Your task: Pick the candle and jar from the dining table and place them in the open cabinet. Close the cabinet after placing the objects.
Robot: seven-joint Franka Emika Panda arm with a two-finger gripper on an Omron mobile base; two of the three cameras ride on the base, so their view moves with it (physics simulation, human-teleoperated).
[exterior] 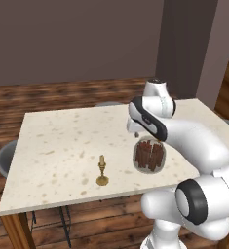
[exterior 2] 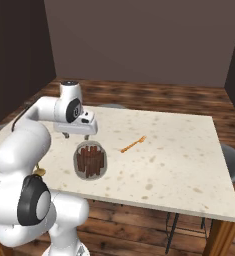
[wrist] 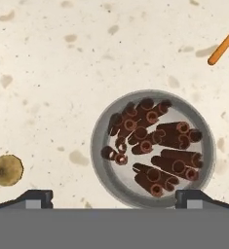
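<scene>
Nothing placed yet. Jar (wrist: pixel 153 148) on dining table (exterior: pixel 57 141) near front edge, candle (exterior: pixel 102 171) just beside it, also on tabletop. Gripper (wrist: pixel 114 197) hangs above jar, fingers wide apart, empty. Left: grab both, stow in cabinet, shut door.

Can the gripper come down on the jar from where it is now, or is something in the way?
Probably yes. The gripper hangs open above the jar, which stands alone on the table. The candle and the orange stick are apart from it, so nothing blocks the way down.
</scene>
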